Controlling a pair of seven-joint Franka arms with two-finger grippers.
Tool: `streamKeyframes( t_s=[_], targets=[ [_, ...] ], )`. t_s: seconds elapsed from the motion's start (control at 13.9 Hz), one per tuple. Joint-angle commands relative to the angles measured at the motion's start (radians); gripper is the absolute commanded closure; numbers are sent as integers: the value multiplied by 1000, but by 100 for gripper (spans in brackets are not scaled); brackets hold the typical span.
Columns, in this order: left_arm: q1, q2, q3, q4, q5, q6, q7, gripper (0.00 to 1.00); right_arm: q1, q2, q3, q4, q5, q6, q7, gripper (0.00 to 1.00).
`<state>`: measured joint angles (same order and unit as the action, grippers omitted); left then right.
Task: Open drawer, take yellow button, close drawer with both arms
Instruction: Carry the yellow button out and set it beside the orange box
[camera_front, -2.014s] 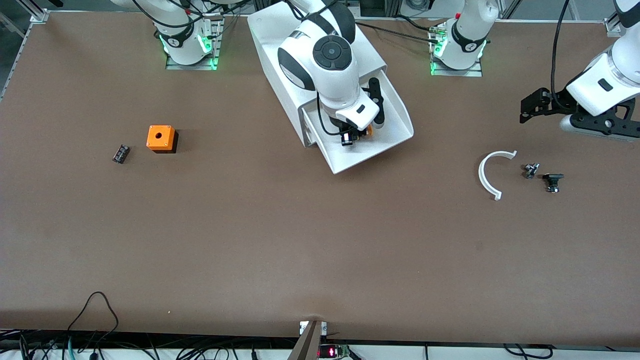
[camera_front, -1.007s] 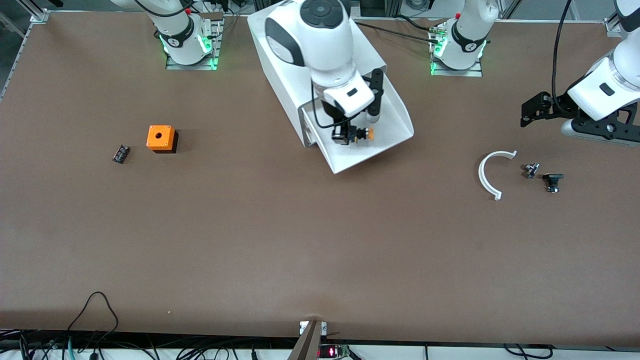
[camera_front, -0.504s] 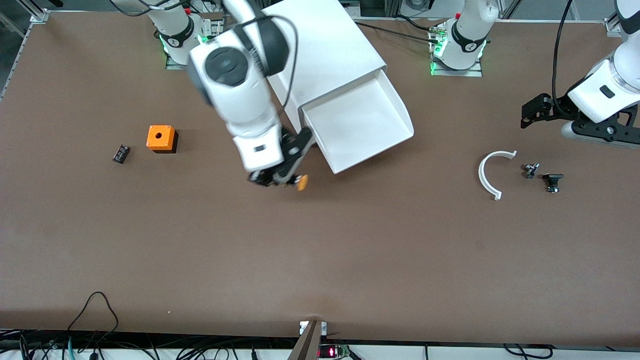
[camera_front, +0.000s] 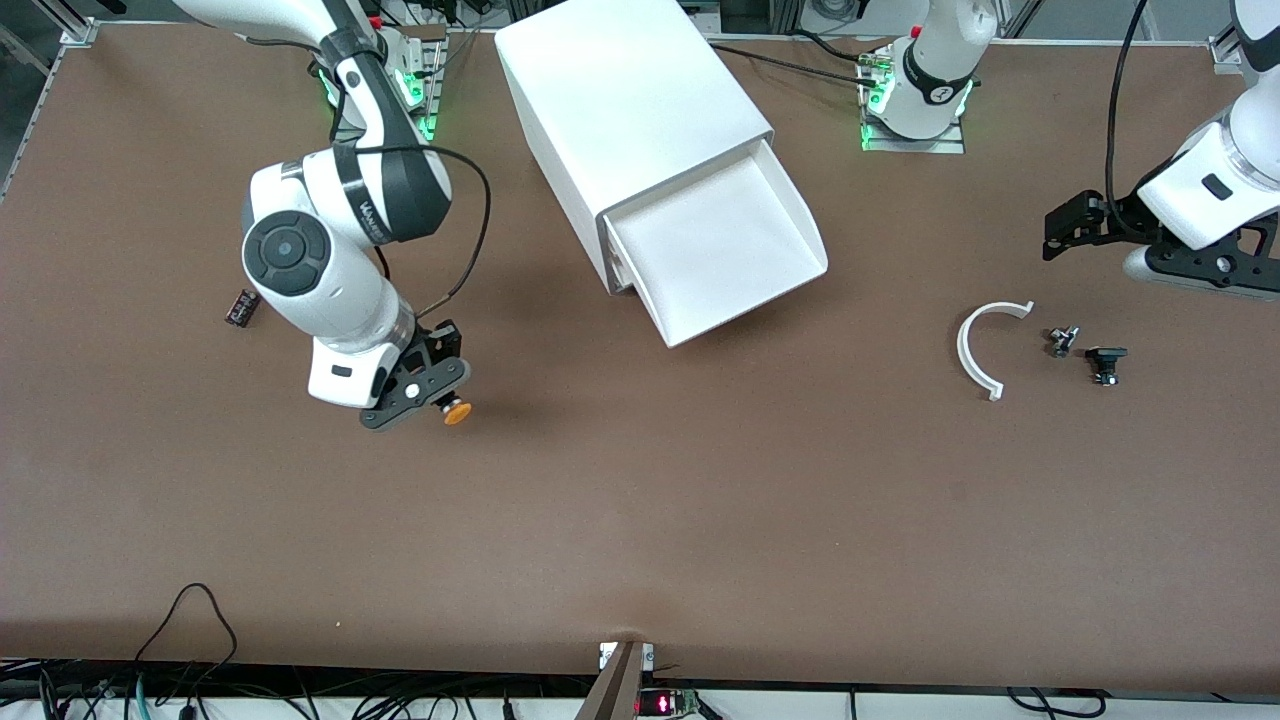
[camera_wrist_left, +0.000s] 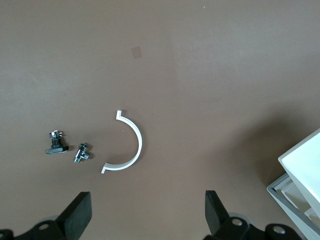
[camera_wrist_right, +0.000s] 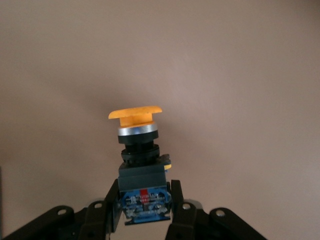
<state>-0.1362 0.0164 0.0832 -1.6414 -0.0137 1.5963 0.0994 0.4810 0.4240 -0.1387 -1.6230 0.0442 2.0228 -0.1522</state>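
The button (camera_front: 455, 410), black-bodied with a round orange-yellow cap (camera_wrist_right: 135, 113), is held by its blue-black base in my right gripper (camera_front: 437, 403) (camera_wrist_right: 145, 199), which is shut on it. It hangs over bare table toward the right arm's end, clear of the drawer. The white drawer (camera_front: 720, 250) stands pulled out of its white cabinet (camera_front: 630, 90) and shows nothing inside. My left gripper (camera_front: 1190, 262) (camera_wrist_left: 147, 217) waits open with nothing between its fingers, over the table at the left arm's end, above a white curved piece.
A white curved piece (camera_front: 975, 350) (camera_wrist_left: 131, 145) and two small black parts (camera_front: 1062, 341) (camera_front: 1104, 362) lie near the left gripper. Another small black part (camera_front: 241, 307) lies beside the right arm's elbow. The cabinet's corner (camera_wrist_left: 305, 165) shows in the left wrist view.
The right arm lifted the button out of the drawer and swung it toward the right arm's end of the table. The drawer is left without it. The left arm barely moved.
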Motion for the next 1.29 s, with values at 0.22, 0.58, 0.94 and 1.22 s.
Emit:
streamKeyframes(
  t_s=[0.22,0.58,0.94,1.22],
  targets=[
    [26,53,-2,69,3,-26,-3,0,-47,-50,-35,-188,-21,24,125,80],
    [18,77,-10,119,-38,-27,-6,0,-53,-63,-116,-435,-47,320,36,80],
    [-55,109,-13,101,-84,5,-186,0,-108,-63,-150,-485,-47,413,-112,80],
    [-129,209,-14,32,-88,224,-302,0,-150,-74,-153,-578,-40,459,-112,80]
  ],
)
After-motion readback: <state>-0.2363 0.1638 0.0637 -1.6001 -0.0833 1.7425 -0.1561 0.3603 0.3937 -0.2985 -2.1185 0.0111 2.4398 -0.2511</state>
